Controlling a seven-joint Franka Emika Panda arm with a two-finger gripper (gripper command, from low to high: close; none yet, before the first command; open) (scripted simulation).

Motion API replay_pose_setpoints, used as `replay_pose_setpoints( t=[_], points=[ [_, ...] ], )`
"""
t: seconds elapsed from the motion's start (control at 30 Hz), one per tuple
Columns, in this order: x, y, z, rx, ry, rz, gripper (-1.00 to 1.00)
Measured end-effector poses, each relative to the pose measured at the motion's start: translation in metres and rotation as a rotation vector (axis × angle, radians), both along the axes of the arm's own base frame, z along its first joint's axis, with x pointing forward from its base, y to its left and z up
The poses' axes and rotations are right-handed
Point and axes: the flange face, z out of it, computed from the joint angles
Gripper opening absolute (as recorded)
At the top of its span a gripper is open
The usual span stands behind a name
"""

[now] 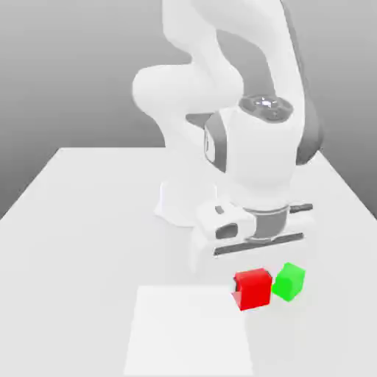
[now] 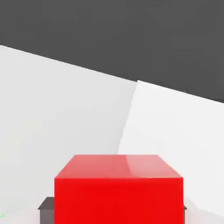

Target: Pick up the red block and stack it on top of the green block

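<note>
Beside the matte green block [image 1: 289,282], a smooth-faced red block [image 1: 252,288]

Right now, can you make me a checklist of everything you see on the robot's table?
Surface: pale table with a lighter square patch near the front.
Job's things: red block close beside green block, not stacked; whether they touch cannot be told. The red block sits large and close in the hand view.
Clutter: nothing seen.
Grippers: gripper low over the red block; dark fingertips show at the block's sides.
Cables: nothing seen.
Surroundings: plain grey backdrop; white arm base on the table.
</note>
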Motion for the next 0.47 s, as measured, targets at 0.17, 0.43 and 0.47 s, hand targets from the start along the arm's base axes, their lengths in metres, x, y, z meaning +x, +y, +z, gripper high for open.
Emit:
replay_pose_setpoints(
  t=[0.17,0.43,0.47],
  points=[
    [-0.066,0.040,0.002,-0.013,-0.006,0.277,-1.00],
    [-0.073,0.043,-0.055,-0.016,-0.008,0.303,1.00],
    [-0.073,0.043,-0.055,-0.016,-0.008,0.303,1.00]
  ],
)
